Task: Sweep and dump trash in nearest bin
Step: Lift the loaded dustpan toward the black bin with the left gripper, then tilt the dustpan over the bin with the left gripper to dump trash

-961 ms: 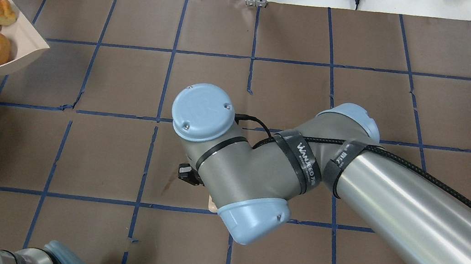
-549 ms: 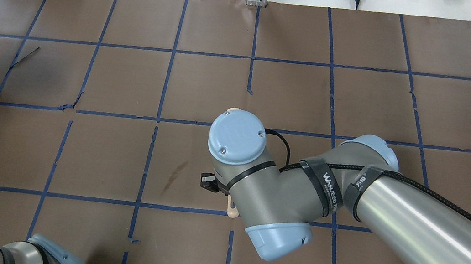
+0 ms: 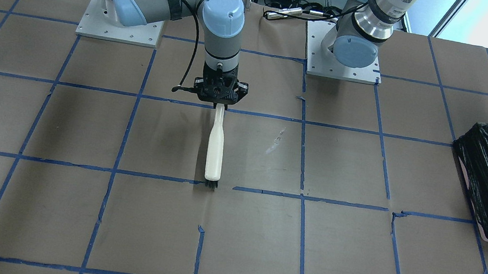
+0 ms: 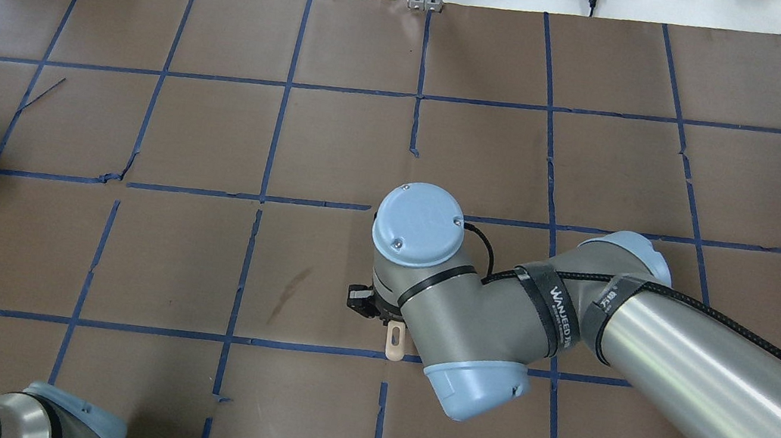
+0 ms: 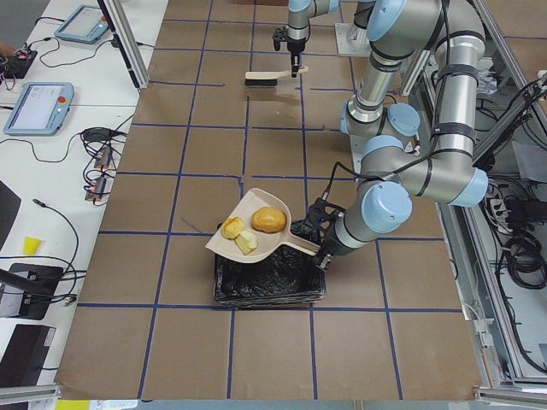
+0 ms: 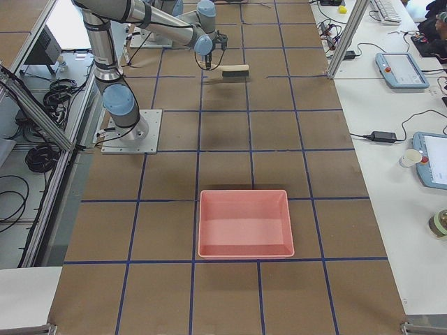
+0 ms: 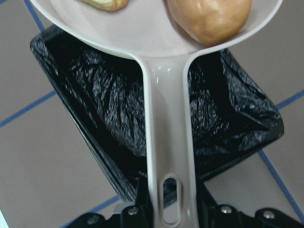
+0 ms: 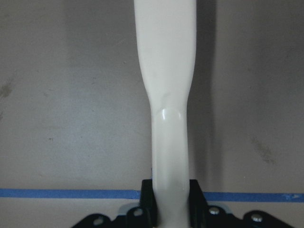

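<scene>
3 lumps in pan, pan up over black bin

L side: left gripper (image 7: 170, 202) clamped on the dustpan (image 7: 168, 118) handle near its end, by the hang hole. One finger each side, both touching it, no gap seen. Pan held off the table, roughly level, above the bin (image 5: 272, 278) (crinkled black bag, pinkish rim at its edge). Exterior left view: handle runs over the bin mouth, and the scoop part overhangs the bin's rim toward frame upper left. All trash sits inside the pan:
- ball (image 5: 268, 219), tan-orange, at frame right of the scoop
- bread chunk (image 5: 231, 227), golden-brown, at frame left of it
- pale piece (image 5: 247, 243), yellow-green, just below and betw. the two; touching them or not, cannot tell

Front-facing view: bin at right edge of frame, pan w/ ball above it, cut off by the frame edge.

R side: right gripper (image 3: 220, 99) near frame centre, pointing down, fingers closed tight on the thin end of the brush (image 3: 216, 145) handle. Wrist cam shows the handle pinched betw. both fingers. Brush is white and horizontal, dark bristles at the far tip, over a blue tape line in that view. Side views: its shadow falls apart from it on the table (image 4: 341, 136), so it looks to be off the surface.

Other: pink tray (image 6: 244, 223) low-centre in exterior right view, well apart from brush & bin
</scene>
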Motion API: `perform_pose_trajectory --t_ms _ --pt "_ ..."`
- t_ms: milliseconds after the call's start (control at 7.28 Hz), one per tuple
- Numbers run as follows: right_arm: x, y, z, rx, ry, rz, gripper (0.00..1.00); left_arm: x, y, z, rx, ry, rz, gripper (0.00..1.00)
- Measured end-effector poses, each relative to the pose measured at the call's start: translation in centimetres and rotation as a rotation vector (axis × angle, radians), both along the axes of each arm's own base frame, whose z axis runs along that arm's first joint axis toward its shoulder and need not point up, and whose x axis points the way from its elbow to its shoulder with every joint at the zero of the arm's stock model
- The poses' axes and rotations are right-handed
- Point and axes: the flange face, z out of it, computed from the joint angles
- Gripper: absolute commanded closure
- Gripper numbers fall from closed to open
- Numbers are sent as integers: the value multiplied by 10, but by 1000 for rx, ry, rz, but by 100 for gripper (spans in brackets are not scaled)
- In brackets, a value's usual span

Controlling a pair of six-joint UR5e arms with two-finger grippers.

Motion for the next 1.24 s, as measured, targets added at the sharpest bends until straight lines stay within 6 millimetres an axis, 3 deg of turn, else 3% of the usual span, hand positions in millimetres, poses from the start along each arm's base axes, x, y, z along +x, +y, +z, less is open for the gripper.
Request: perform_pose_trajectory --t_ms 549,1236 --pt "2 3 1 19 -26 0 88 21 23 -27 165 -32 14 100" --pt "-11 41 11 36 -49 6 88 26 25 -6 287 -143 13 100"
